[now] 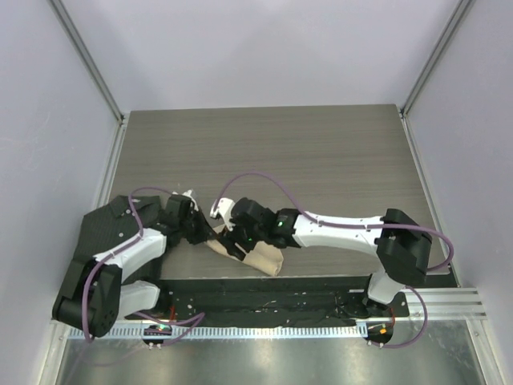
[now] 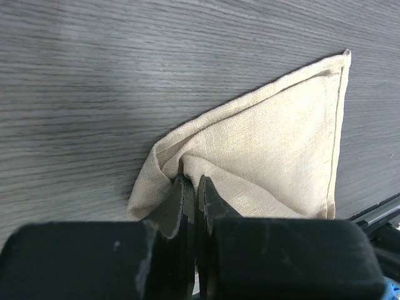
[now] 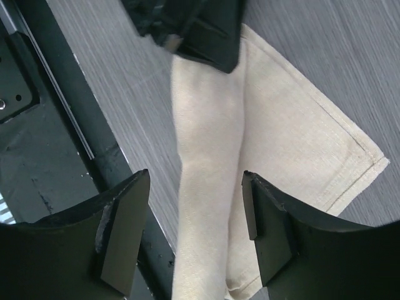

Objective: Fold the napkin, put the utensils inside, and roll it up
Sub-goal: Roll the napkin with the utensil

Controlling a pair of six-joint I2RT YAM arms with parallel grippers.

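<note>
Pinching napkin [image 2: 275, 144]: left gripper [image 2: 190, 185] clamped; right gripper [image 3: 194, 197] spread above.

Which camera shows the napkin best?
The left wrist camera: the napkin lies there as a nearly whole folded triangle, hems clear, pinched by the left claw. The right wrist camera shows only a part of it, under the open right claw. From the top camera, the arms hide most of it.
</note>
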